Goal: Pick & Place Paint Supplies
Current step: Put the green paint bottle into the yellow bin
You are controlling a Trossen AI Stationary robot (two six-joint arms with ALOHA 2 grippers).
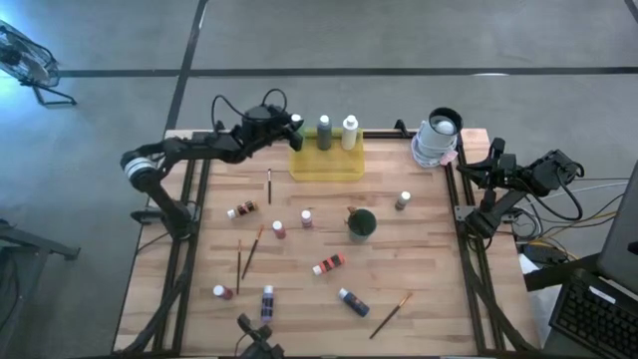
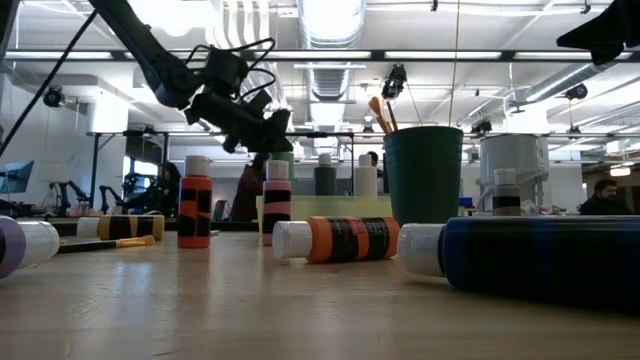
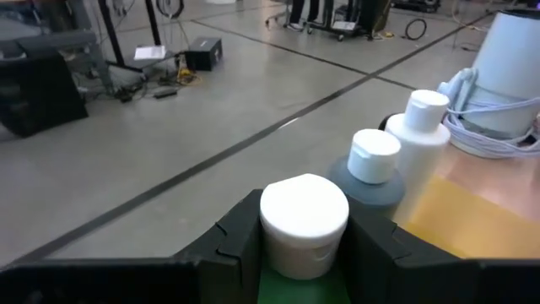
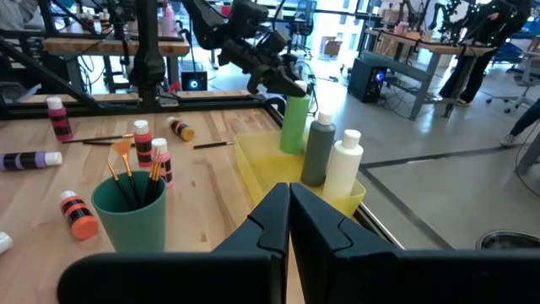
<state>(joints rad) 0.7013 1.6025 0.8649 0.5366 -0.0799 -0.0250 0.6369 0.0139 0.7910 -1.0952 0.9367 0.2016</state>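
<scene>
A green paint bottle [image 4: 293, 125] with a white cap stands upright at the left end of the yellow tray [image 1: 327, 166], with my left gripper [image 3: 304, 253] shut on it. A grey bottle [image 3: 371, 173] and a white bottle [image 3: 419, 139] stand upright beside it in the tray. Whether the green bottle's base rests on the tray floor is hidden by the tray wall. My right gripper [image 4: 289, 207] waits shut at the table's right edge, touching nothing. A dark green cup [image 1: 361, 223] at mid-table holds brushes. My left gripper pinches the green bottle at its top, just under and around the white cap [image 3: 304, 215], between its two fingers [image 3: 240, 249]. The fingers come nearly level from the table's left side. The bottle stays upright, its body hanging below the fingers into the tray.
Several loose paint bottles [image 1: 328, 264] lie or stand across the table's middle and near part, with thin brushes [image 1: 251, 251] among them. A white container [image 1: 439, 138] stands at the far right corner. Bare wood shows along the table's right side.
</scene>
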